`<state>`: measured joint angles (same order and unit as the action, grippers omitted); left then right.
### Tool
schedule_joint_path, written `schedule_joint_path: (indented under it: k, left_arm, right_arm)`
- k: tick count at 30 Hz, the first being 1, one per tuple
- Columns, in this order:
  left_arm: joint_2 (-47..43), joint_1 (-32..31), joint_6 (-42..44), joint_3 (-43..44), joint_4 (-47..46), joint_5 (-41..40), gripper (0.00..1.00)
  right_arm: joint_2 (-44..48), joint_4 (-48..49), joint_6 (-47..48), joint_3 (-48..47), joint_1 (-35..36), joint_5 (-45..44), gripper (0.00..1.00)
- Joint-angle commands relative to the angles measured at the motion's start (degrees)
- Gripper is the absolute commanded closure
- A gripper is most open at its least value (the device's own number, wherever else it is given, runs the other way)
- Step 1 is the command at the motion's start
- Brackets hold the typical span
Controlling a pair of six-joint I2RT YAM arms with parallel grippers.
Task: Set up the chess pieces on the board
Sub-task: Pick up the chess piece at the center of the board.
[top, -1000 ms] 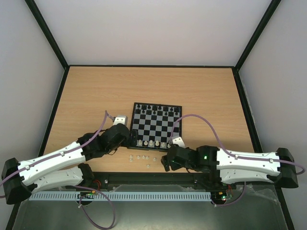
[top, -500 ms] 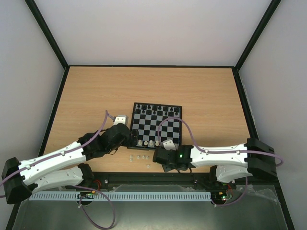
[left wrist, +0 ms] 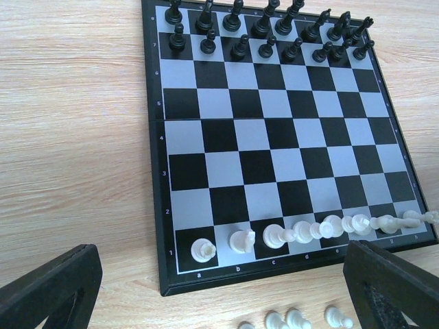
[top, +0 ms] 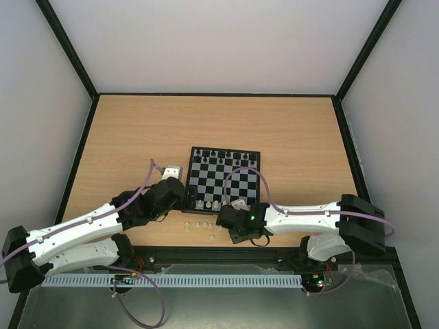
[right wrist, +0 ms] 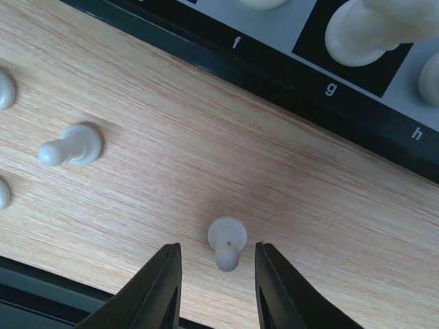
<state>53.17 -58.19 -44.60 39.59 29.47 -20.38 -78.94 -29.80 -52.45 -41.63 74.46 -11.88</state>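
The board (top: 224,179) lies mid-table, black pieces (left wrist: 267,31) filling its two far rows and white pieces (left wrist: 302,233) lined along its near row. Several loose white pawns (top: 202,225) stand on the wood in front of it. My right gripper (right wrist: 216,274) hangs over one white pawn (right wrist: 227,240), which stands between the fingers (right wrist: 159,288) with a gap on each side; the jaws are narrowed but open. My left gripper (left wrist: 219,288) is wide open and empty above the board's near left corner.
Another white pawn (right wrist: 72,145) stands left of the right gripper, with further pawns at the view's left edge. The board's black border (right wrist: 274,68) runs just beyond the pawn. The table's near edge lies directly behind the right fingers.
My right arm has slid left along the board's near edge, and its jaws have narrowed around a loose white pawn. The left arm has not moved.
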Motion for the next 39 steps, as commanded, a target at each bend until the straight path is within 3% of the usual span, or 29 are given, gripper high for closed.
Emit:
schedule_joint_path:
  k: [1,27,32,39]
  left_arm:
    - [-0.63,0.43,0.7,-0.68,-0.29,-0.28,0.0]
    - [0.69,1.32,1.52,-0.99,-1.41,0.66,0.01]
    - [0.63,1.81,1.96,-1.08,-1.56,0.87,0.0]
    - [0.14,2.62,2.71,-1.68,-2.56,1.89,0.0]
  right_arm:
    - [-1.19,-0.62,1.34,-0.7,-1.09,1.34,0.72]
    - [-2.88,-1.24,2.28,0.07,-2.65,1.77,0.93]
    - [-0.08,-4.73,2.22,-3.38,-3.19,-0.37,0.93]
    - [6.5,-9.22,5.41,-8.2,-9.54,-1.48,0.93]
